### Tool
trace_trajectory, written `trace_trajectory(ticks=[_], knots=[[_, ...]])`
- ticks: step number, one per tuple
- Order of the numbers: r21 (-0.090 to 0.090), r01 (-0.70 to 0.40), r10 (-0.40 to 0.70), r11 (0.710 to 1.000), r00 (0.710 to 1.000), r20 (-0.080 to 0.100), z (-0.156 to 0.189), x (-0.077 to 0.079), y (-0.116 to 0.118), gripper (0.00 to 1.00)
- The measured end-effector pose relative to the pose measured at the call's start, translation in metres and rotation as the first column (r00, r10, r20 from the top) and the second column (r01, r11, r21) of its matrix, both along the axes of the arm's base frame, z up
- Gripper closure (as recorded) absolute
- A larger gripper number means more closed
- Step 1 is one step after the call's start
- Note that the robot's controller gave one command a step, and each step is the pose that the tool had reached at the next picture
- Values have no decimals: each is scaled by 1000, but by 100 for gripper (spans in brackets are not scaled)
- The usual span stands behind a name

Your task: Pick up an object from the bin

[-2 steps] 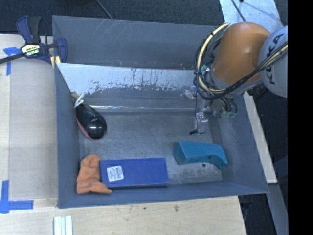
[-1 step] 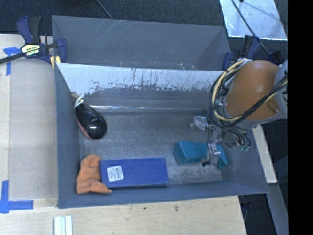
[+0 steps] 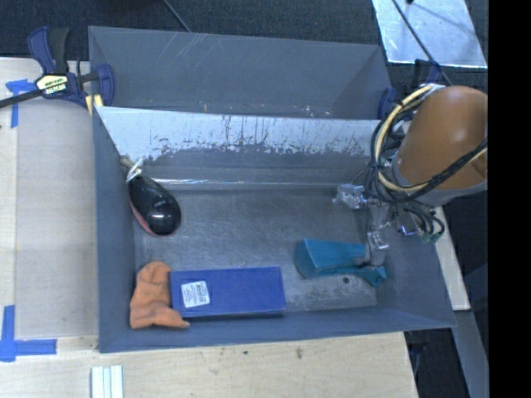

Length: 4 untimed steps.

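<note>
The jaws hang from the arm's orange-covered wrist [image 3: 440, 139] down to the floor of the grey bin [image 3: 249, 81]. They stand at the right-hand end of a teal block [image 3: 332, 257], which lies flat on the floor right of the middle, near the front right corner. Whether the jaws are apart, together or clamped on the block cannot be told, as cables and the wrist crowd that spot. A small teal scrap shows just below them, and it is unclear whether it belongs to the block.

The main risk is a hold at the very end of the block. Taken so far from its middle, it would likely swing downward on the lift and slip free. A closing push could also slide it left toward the blue box with a white label [image 3: 228, 292]. The sloping right wall is close, so the wrist could scrape it. The black computer mouse [image 3: 153, 206] and the orange soft lump [image 3: 153, 297] lie well apart and pose no trouble.
</note>
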<state>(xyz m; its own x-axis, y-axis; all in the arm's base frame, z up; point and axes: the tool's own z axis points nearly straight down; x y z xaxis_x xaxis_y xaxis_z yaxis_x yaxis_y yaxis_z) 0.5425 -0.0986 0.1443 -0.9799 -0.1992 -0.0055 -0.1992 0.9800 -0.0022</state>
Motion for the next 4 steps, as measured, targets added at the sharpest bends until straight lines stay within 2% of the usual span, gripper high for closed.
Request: trace_trajectory(ticks=[1,2,4], knots=[[2,240,-240,971,971,-1,-62,-16,-8,0],[0,151,-151,989,989,-5,-74,-12,-10,100],[0,151,-151,988,988,-5,-71,-13,-9,100]])
